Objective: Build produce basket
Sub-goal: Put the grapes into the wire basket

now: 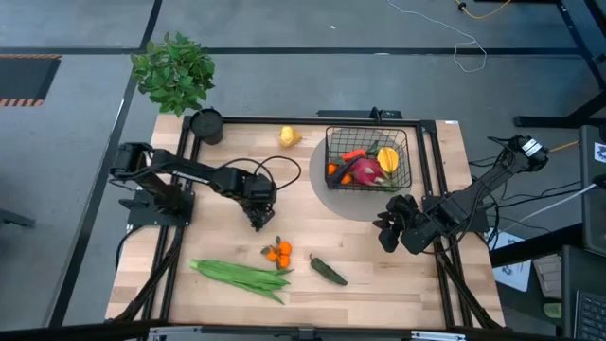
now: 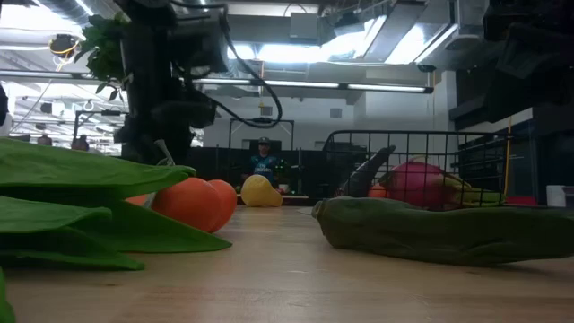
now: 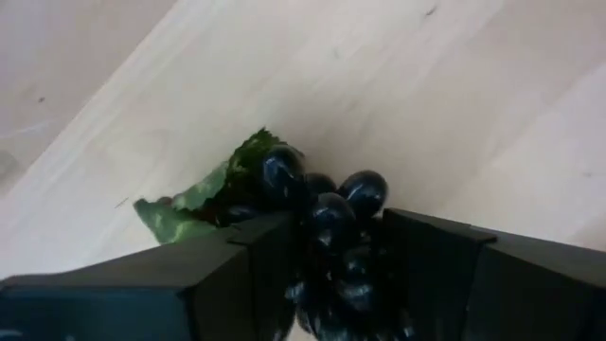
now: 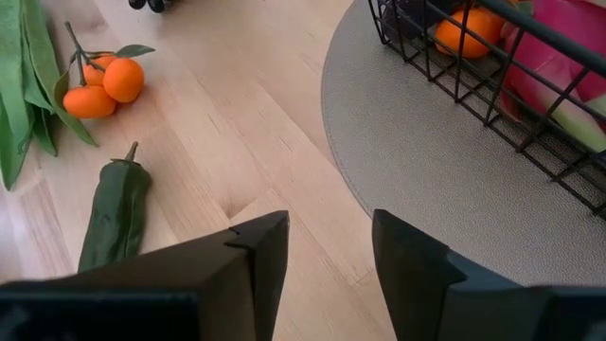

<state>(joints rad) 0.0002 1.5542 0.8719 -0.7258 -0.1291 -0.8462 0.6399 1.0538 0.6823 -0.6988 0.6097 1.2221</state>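
Basket (image 1: 368, 159) on grey round mat (image 1: 333, 196), pale wooden table (image 1: 208, 242).

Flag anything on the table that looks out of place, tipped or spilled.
Nothing stands out. The basket sits upright, and the beans, pepper, oranges and pear lie loose on the table. The left gripper is around the grapes.

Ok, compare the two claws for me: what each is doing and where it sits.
The left claw is part open around a bunch of dark purple grapes over the bare wood, mid-table; the right claw is open and holds nothing. The left sits beside the small orange cluster, the right by the grey round mat under the black wire-mesh basket. Both have dark fingers.
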